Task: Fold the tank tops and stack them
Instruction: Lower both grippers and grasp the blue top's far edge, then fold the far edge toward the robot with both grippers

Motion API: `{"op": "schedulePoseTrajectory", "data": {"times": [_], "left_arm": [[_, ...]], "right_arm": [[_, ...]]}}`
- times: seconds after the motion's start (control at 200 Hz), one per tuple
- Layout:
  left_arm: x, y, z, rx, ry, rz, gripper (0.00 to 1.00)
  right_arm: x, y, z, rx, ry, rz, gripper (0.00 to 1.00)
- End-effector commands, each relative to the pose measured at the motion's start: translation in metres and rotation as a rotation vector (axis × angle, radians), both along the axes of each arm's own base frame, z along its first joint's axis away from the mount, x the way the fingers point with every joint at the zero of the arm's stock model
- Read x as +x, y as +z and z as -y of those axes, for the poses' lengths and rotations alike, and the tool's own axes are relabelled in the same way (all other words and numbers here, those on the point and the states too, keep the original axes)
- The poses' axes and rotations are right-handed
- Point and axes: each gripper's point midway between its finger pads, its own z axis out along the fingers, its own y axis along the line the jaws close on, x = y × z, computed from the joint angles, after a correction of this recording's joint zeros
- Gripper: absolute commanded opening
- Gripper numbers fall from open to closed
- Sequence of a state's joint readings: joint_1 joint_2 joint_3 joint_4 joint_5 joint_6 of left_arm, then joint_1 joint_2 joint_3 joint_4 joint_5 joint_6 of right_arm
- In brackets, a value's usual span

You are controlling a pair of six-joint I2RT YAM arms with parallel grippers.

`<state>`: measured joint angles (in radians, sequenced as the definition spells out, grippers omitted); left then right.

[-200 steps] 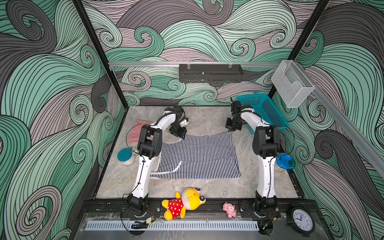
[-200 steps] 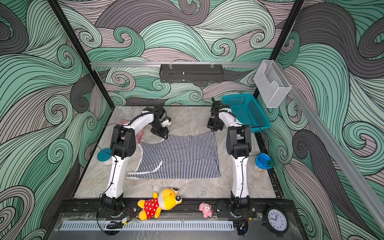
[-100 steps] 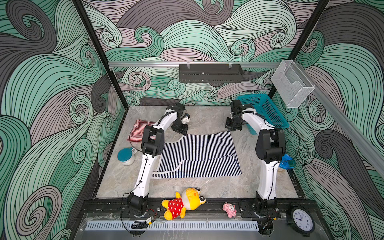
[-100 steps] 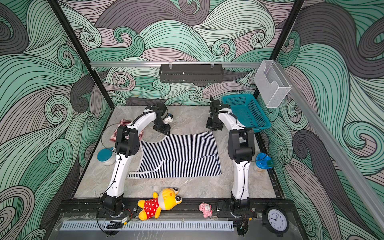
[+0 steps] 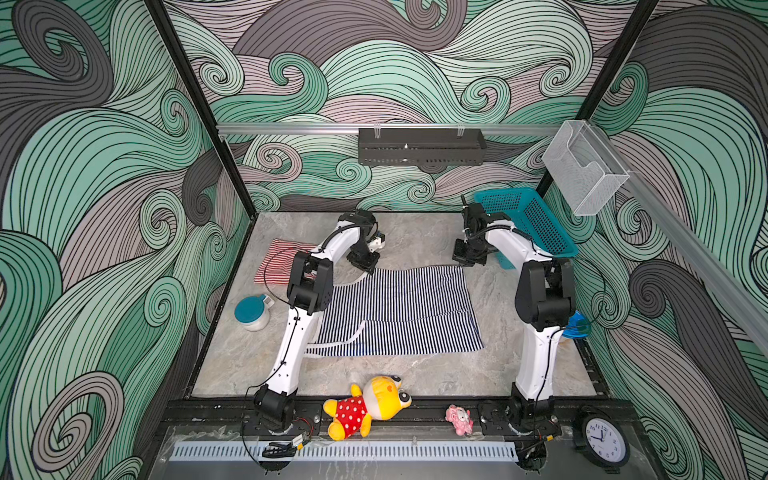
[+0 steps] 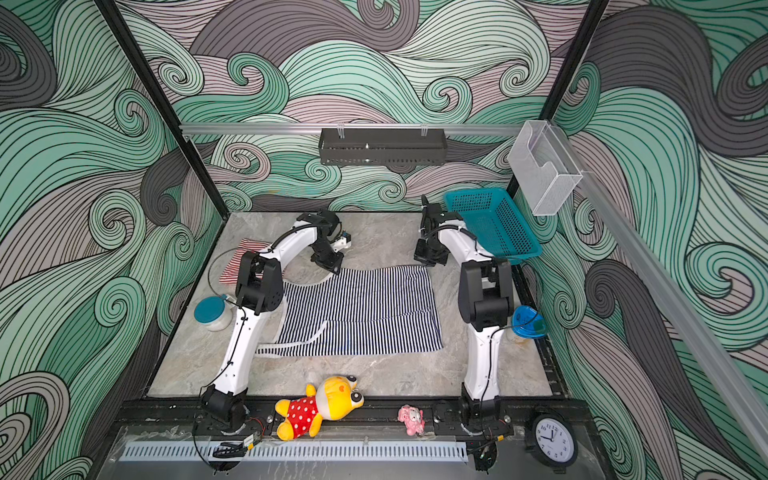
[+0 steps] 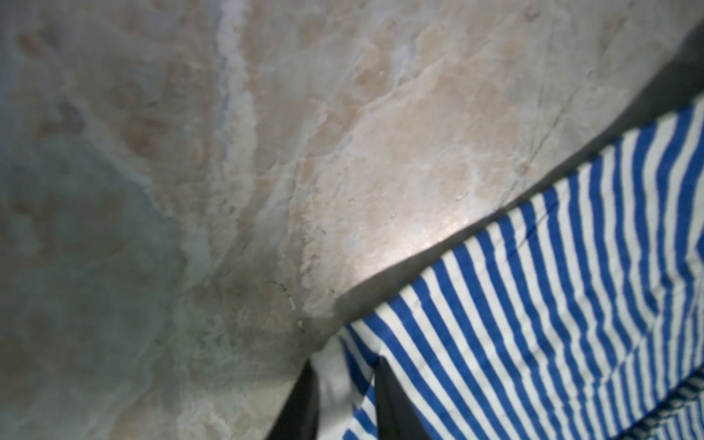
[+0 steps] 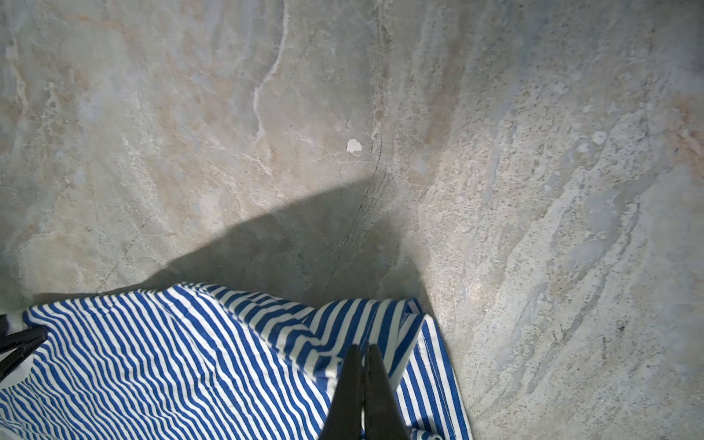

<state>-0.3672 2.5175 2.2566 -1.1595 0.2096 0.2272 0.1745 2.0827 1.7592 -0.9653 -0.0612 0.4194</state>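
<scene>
Marbled tabletop (image 5: 415,237) bearing navy top (image 5: 407,307), tilted teal basket (image 5: 536,224), lidded jar (image 5: 251,311). Right pincer (image 8: 362,354) pinching top's corner; left pincer (image 7: 344,365) spread astride its white-trimmed edge

Looking down from high at the front in both top views; wrist views close above table (image 7: 190,152) and striped top (image 8: 152,362).
</scene>
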Motion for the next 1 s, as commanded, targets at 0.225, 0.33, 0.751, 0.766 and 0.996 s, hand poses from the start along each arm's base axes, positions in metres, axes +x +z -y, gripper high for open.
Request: {"op": "schedulePoseTrajectory", "data": {"times": [0.225, 0.33, 0.751, 0.766, 0.996], "left_arm": [[-0.007, 0.021, 0.002, -0.021, 0.01, 0.005, 0.06], [-0.015, 0.037, 0.001, -0.043, 0.011, 0.019, 0.06], [-0.076, 0.064, 0.008, -0.068, -0.047, 0.035, 0.12], [-0.078, 0.064, 0.008, -0.064, -0.052, 0.036, 0.12], [-0.116, 0.06, 0.015, -0.027, -0.133, 0.064, 0.14]], "right_arm": [[-0.012, 0.017, 0.01, -0.008, -0.009, 0.037, 0.0], [-0.019, 0.019, 0.012, 0.0, -0.012, 0.047, 0.0], [-0.055, 0.011, 0.015, 0.101, -0.05, 0.039, 0.0], [-0.057, 0.01, 0.015, 0.104, -0.049, 0.037, 0.0], [-0.082, -0.001, 0.019, 0.118, -0.071, 0.018, 0.0]]}}
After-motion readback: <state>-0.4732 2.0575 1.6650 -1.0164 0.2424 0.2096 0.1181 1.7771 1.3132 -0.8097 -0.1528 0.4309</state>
